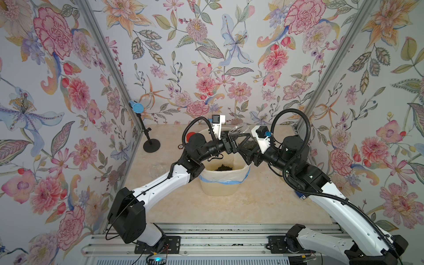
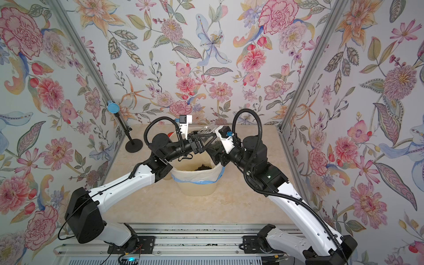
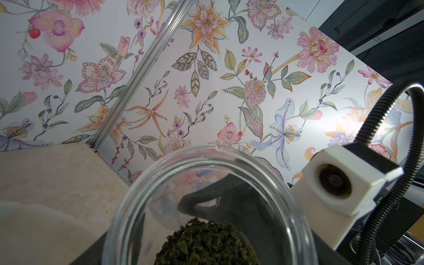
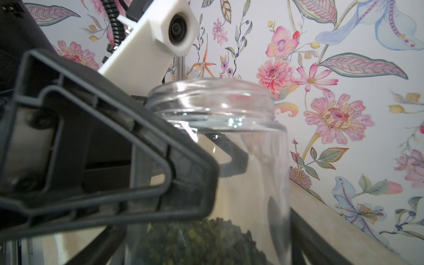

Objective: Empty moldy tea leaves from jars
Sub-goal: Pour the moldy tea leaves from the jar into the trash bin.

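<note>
- Two white-and-black arms, the left arm (image 1: 160, 181) and the right arm (image 1: 332, 199), meet above the bin; the right gripper (image 1: 246, 150) is clamped wide on the base of the raised jar; the left gripper (image 1: 243, 141) has fingers either side of the same jar nearer its neck; whether they press it I cannot tell.
- Big cream ribbed bin (image 1: 218, 190) with a white liner stands mid-table; both grippers hide its far rim.
- Squat clear lidless jar (image 4: 229, 137) hangs tilted over the bin, mouth uppermost.
- Dark green-brown tea leaves (image 3: 206, 243) sit heaped at that jar's bottom; another tea heap (image 1: 223, 168) lies inside the bin.
- Second clear jar (image 1: 157, 171), faint, stands on the table beside the left arm; its contents are hard to make out.
- Red cap (image 1: 190, 135) peeps from behind the left arm; whatever is beneath it is hidden.
</note>
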Available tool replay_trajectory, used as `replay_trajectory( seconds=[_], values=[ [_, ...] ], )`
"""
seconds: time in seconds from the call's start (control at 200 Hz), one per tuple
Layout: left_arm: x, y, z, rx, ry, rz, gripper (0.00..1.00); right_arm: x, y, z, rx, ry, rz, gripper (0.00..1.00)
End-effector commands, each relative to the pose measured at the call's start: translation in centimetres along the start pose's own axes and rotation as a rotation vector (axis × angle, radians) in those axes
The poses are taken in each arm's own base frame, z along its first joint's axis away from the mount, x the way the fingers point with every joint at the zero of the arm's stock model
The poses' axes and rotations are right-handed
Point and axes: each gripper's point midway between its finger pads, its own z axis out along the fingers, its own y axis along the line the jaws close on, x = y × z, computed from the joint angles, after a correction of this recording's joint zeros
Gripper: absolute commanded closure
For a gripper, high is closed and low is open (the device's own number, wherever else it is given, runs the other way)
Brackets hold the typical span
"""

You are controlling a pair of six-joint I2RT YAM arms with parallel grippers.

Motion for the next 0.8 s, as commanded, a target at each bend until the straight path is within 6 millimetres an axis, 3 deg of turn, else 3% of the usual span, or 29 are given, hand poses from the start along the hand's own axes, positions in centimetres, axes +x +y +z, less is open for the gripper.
replay_trajectory(
  seconds=[0.0,0.035,0.32,0.53,0.796],
  values=[
    [-2.1,-1.2,-0.9,0.046,-0.081,-0.016,0.4,-3.3,-0.8,-1.8,0.024,-0.131,-0.005,0.04],
    [-2.2,-1.1,-1.1,0.045,-0.088,-0.036,0.4,-3.2,-0.7,-1.9,0.015,-0.132,-0.008,0.0],
    [-3.2,-1.5,-1.9,0.091,-0.145,-0.156,0.4,-2.5,0.0,-2.3,-0.063,-0.196,0.004,0.0],
    [-4.8,-2.2,-2.8,0.121,-0.215,-0.245,0.39,-3.7,-0.3,-5.3,-0.033,-0.417,-0.03,0.0],
    [-5.3,-0.8,-2.7,0.092,-0.216,-0.391,0.39,-3.3,0.4,-5.9,-0.015,-0.444,-0.137,0.0]
  ],
)
